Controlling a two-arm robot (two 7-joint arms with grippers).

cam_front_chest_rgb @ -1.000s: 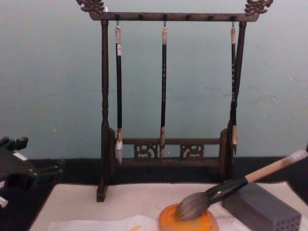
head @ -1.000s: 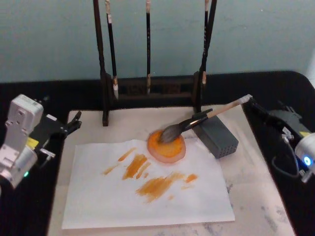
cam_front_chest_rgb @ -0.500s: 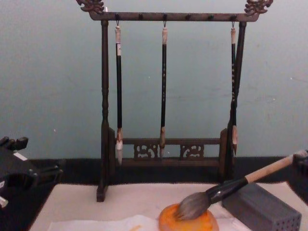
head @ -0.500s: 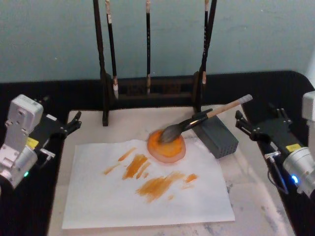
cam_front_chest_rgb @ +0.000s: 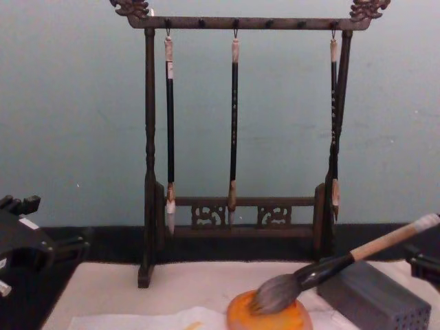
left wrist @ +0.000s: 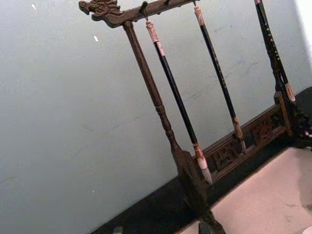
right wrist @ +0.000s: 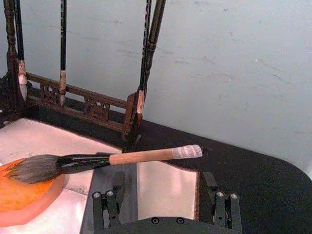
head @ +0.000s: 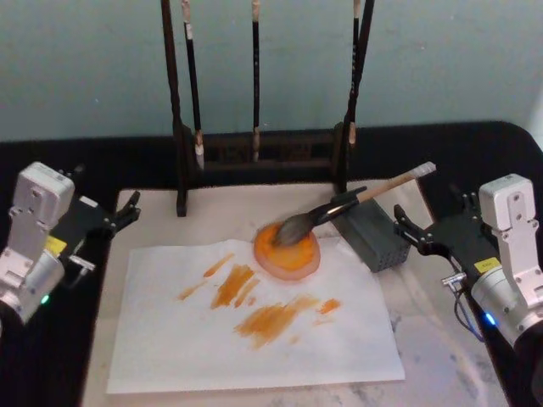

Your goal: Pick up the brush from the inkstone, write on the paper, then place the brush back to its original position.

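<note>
One brush (head: 352,203) bristles-down toward inkstone (head: 287,251)

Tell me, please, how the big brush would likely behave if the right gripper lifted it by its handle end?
The brush looks light, with a stiff wooden handle. Its bushy head, resting on the inkstone, would probably sag and may drip. Propped on the grey block, the round handle could roll if nudged. The right gripper is open and apart from it.

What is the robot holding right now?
Nothing. The brush lies with its bristles on the inkstone, and the right end effector is open beside it. The left end effector is empty too.
</note>
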